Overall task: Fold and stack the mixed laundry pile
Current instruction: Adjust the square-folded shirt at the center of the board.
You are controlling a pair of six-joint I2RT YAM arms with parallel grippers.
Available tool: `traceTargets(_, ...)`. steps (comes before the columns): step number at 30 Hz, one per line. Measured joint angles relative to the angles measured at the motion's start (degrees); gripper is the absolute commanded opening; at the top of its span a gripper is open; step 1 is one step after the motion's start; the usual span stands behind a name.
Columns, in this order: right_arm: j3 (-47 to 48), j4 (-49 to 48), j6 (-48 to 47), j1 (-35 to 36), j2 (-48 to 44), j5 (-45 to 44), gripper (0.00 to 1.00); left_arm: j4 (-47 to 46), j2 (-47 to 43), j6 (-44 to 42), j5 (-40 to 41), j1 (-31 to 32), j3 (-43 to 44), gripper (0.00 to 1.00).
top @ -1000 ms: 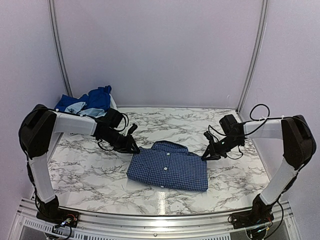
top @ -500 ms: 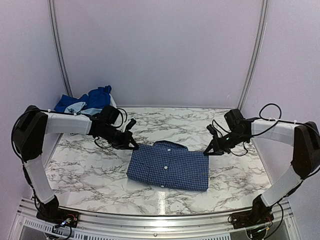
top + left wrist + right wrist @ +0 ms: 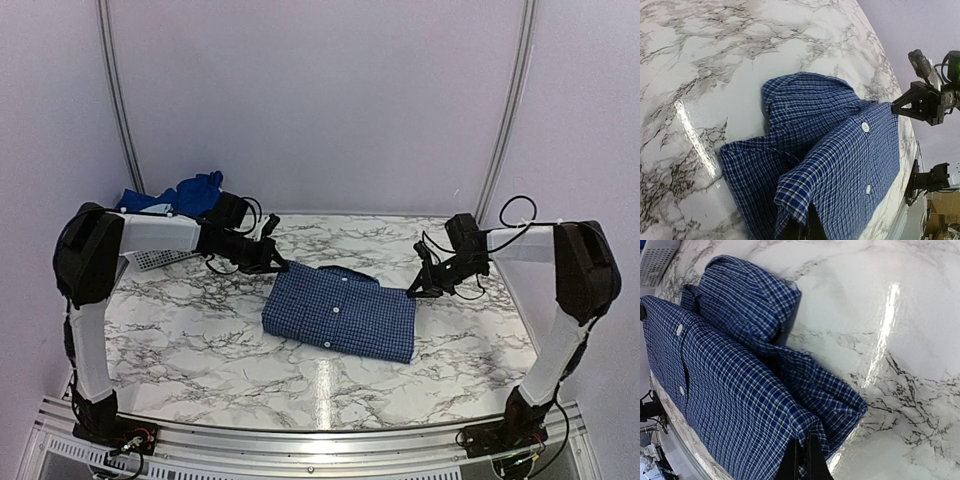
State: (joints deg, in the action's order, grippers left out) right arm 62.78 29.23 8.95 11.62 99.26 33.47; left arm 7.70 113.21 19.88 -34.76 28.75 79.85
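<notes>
the button-up shirt (image 3: 340, 315) lies in the middle of the table (image 3: 200, 340). the left gripper (image 3: 280, 266) pinches its far left corner, the right gripper (image 3: 412, 291) its far right corner. at the table's far left corner sits the basket (image 3: 150, 258), with clothes (image 3: 195, 190) heaped in it.

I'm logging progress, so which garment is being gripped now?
The navy checked shirt, folded at mid-table, pinched at its far corners by left fingers and right fingers; the royal blue clothes lie heaped far left.

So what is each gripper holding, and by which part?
Both hold the checked shirt: the left gripper pinches its far left corner, the right gripper its far right corner.
</notes>
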Motion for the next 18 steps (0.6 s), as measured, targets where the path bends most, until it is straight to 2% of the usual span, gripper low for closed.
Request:
traceTargets(5, 1.5, -2.1, -0.3, -0.3, 8.3, -1.0, 0.0, -1.1, 10.4, 0.8, 0.5, 0.0, 5.4, 0.0)
traceTargets(9, 4.8, -2.7, -1.0, -0.5, 11.9, -0.5, 0.0, -1.2, 13.0, 0.7, 0.3, 0.0, 5.2, 0.0)
traceTargets(12, 6.0, -4.0, -1.8, -0.2, 13.0, -0.2, 0.0, -1.9, 11.4, 0.5, 0.3, 0.1, 1.9, 0.0)
traceTargets(18, 1.4, -6.2, -3.2, 3.0, 10.4, 1.3, 0.0, -2.0, -1.2, 0.3, 0.3, 2.4, -15.0, 0.0)
